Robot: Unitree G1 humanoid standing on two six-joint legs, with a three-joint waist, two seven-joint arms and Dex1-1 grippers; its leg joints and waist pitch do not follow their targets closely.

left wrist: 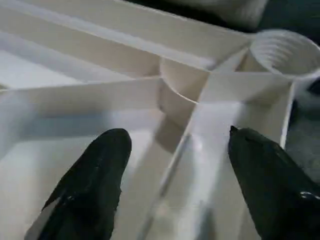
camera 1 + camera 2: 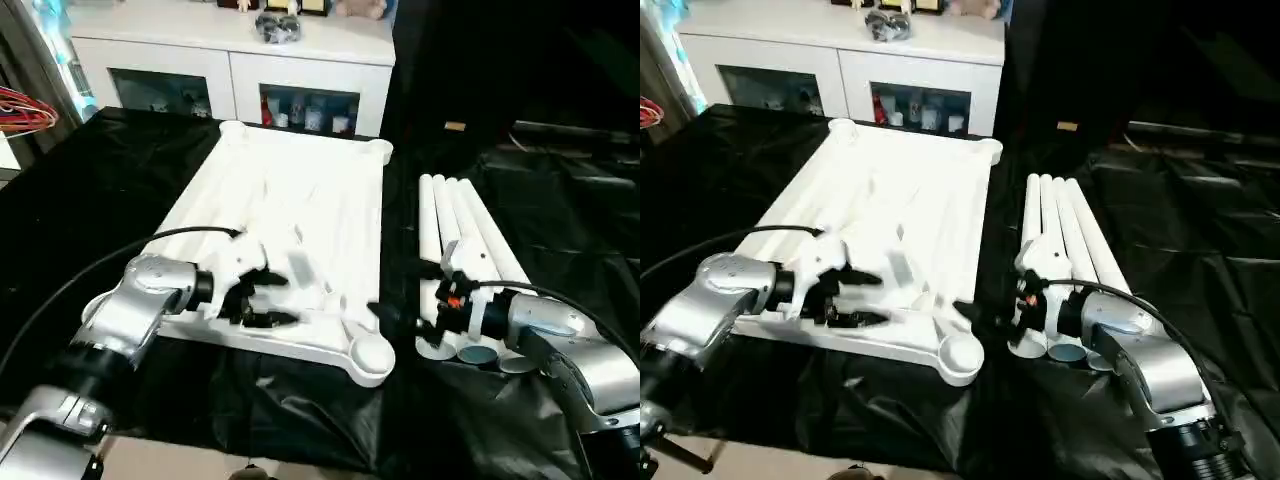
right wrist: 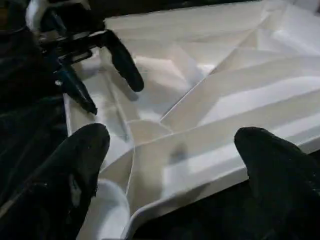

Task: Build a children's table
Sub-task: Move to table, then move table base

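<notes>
Left eye view: the left claw (image 2: 262, 300) hung released over the near edge of the upturned white tabletop (image 2: 300, 215) on the black-draped counter (image 2: 90, 190). Right of it, the right claw (image 2: 405, 300) was released beside four white legs (image 2: 465, 240).

Small items behind the cabinet (image 2: 232, 62) glass too small to identify, objects on its top cropped by upper frame edge, table legs' (image 2: 462, 235) near ends hidden behind right gripper (image 2: 400, 318)
</notes>
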